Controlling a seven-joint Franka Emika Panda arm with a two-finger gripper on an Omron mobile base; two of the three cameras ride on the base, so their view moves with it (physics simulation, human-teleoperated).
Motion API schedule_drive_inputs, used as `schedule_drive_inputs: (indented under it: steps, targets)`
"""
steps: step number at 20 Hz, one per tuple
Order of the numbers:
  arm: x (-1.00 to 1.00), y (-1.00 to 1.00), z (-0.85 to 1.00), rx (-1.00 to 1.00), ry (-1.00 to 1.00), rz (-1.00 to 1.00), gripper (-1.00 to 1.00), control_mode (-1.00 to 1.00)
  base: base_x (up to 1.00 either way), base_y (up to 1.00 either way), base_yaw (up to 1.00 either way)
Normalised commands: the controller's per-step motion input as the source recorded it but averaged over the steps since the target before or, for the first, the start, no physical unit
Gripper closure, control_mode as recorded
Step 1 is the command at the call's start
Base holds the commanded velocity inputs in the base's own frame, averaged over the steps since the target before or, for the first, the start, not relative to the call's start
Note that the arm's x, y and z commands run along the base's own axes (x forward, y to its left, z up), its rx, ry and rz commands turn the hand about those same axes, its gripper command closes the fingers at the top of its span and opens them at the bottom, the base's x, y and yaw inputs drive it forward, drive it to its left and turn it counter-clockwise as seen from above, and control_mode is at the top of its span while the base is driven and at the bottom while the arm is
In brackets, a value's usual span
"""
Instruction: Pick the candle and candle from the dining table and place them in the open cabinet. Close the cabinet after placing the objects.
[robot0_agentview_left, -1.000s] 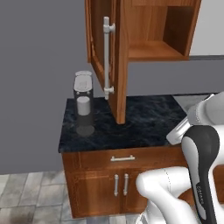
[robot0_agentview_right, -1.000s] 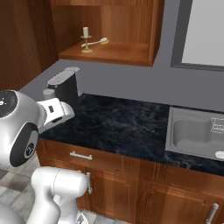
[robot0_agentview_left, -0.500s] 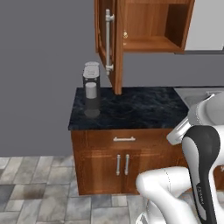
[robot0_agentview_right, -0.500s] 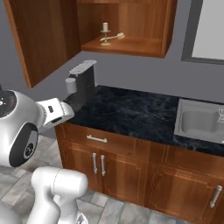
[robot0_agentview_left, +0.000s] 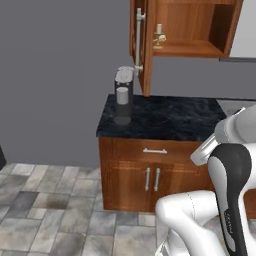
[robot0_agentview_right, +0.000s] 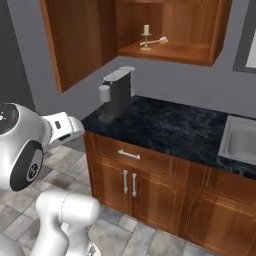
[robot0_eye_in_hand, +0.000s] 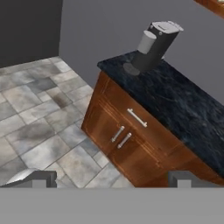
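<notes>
2 candles sit inside the open cabinet (robot0_agentview_right: 165, 30) on its shelf: we see the upright candle (robot0_agentview_right: 146, 36) and the taper candle (robot0_agentview_right: 161, 41) lying just beside it. Our gripper (robot0_eye_in_hand: 112, 177) fingers (robot0_eye_in_hand: 41, 178) stand wide apart, empty. Far ahead of them a coffee machine (robot0_eye_in_hand: 154, 43) stands on the counter (robot0_eye_in_hand: 183, 100).

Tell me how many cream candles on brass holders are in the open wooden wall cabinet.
2. The short thick candle stands upright on the cabinet shelf; the thin taper candle lies tipped beside it, toward the sink side.
</notes>
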Motion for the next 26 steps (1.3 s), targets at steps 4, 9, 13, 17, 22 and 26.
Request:
schedule_drive_inputs:
  steps: [4,9,13,17,22,26]
  targets:
    - [0.0,0.0,0.0,0.0,0.0,0.0,-1.0,1.0,-0.3,0.0,0.32]
    - [0.0,0.0,0.0,0.0,0.0,0.0,-1.0,1.0,-0.28,0.0,0.33]
    - [0.0,0.0,0.0,0.0,0.0,0.0,-1.0,1.0,-0.3,0.01,0.34]
    - [0.0,0.0,0.0,0.0,0.0,0.0,-1.0,1.0,-0.28,0.07,0.36]
    - [0.0,0.0,0.0,0.0,0.0,0.0,-1.0,1.0,-0.23,0.13,0.38]
    - [0.0,0.0,0.0,0.0,0.0,0.0,-1.0,1.0,-0.19,0.11,0.4]
